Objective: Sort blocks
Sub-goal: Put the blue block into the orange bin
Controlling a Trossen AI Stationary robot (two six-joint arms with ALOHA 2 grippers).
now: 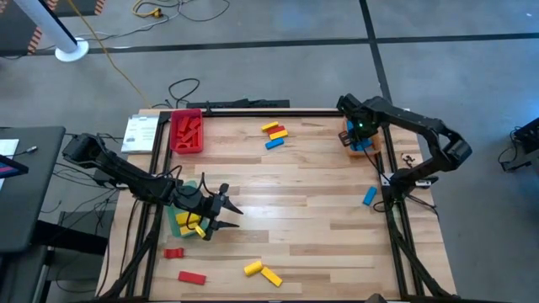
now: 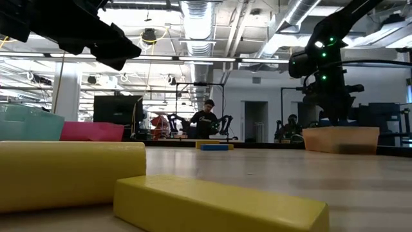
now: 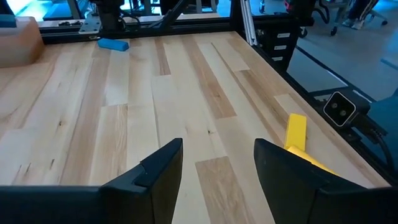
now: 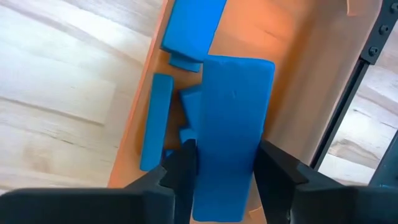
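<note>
From above, the right gripper [image 1: 360, 135] hangs over the orange tray [image 1: 373, 145] at the counter's [image 1: 320, 202] far right edge; the left gripper [image 1: 221, 212] hovers beside the green tray [image 1: 179, 220], loose blocks scattered around. Low down, the right arm points straight into that tray. Left wrist: fingers [image 3: 158, 171] apart, empty. Right wrist: fingers [image 4: 180, 168] flank a blue block [image 4: 231, 134], though whether they grip it I cannot tell. Released tilted, it might land propped on its neighbours or the wall.

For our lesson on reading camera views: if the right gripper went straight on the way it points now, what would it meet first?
The right gripper points down into the orange tray with a blue block between its fingers. That block would probably meet the blue blocks already lying there first, though depth is unclear.
</note>
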